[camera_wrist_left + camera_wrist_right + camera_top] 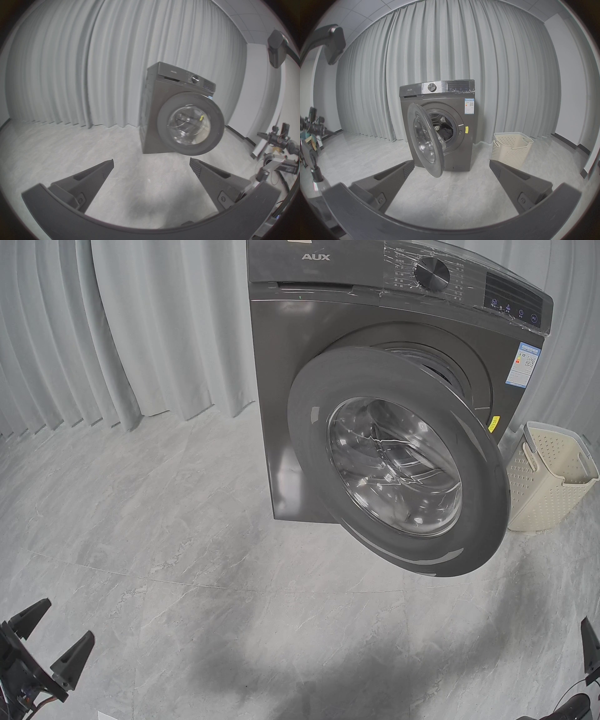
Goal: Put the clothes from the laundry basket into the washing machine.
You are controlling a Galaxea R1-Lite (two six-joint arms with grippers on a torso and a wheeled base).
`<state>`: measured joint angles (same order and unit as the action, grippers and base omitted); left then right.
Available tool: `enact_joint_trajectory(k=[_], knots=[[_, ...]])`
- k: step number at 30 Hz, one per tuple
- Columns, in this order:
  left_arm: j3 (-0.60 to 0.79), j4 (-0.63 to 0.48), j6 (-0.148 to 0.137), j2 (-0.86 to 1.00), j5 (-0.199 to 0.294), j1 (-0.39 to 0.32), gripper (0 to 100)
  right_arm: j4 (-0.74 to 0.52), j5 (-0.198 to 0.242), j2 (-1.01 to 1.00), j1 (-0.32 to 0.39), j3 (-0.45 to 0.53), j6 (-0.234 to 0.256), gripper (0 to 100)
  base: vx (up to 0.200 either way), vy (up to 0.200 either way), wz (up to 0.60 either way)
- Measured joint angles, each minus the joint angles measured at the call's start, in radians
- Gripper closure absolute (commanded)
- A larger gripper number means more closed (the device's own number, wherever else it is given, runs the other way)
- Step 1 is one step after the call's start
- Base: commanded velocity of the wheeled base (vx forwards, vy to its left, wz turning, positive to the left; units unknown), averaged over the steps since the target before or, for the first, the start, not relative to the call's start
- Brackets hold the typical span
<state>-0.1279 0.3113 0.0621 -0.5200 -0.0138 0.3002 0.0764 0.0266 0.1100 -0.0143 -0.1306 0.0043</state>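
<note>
Moving both arms, well back from the washing machine (294,334) with left gripper (151,162) and right gripper (451,162) spread wide and empty, door (400,459) swung open for loading, dark clothes (445,132) inside its drum, laundry basket (537,496) just beside it.

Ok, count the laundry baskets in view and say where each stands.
1. The laundry basket stands on the floor just right of the washing machine; another could hide behind the machine.

Door (400,459) swung open, covers most of the drum mouth (437,362). Washing machine (294,396) top cut off by head view's edge. Dark clothes (445,132) inside too small to identify. Laundry basket (512,148) bottom hidden behind its wall.
</note>
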Motion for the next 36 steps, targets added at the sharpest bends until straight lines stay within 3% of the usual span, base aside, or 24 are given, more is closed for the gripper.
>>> enact_joint_trajectory(k=[5,12,24,29,32,36], knots=[[0.041,-0.085,-0.011,0.175,0.015,-0.125,0,0.098,0.012,0.177,-0.037,-0.059,0.004,0,0.0,0.0,0.0],[0.076,-0.18,-0.036,0.317,0.023,-0.205,0,0.251,0.025,0.499,-0.086,-0.141,0.008,0,0.0,0.0,0.0],[0.108,-0.278,-0.07,0.45,0.049,-0.271,0,0.426,0.029,1.087,-0.163,-0.355,0.012,0,0.0,0.0,0.0],[0.11,-0.304,-0.077,0.484,0.055,-0.288,0,0.475,0.0,1.282,-0.179,-0.474,0.015,0,0.0,0.0,0.0],[0.11,-0.309,-0.078,0.494,0.057,-0.294,0,0.516,-0.021,1.354,-0.168,-0.514,0.017,0,0.0,0.0,0.0],[0.11,-0.311,-0.08,0.502,0.058,-0.298,0,0.576,-0.044,1.405,-0.097,-0.529,0.016,0,0.0,0.0,0.0]])
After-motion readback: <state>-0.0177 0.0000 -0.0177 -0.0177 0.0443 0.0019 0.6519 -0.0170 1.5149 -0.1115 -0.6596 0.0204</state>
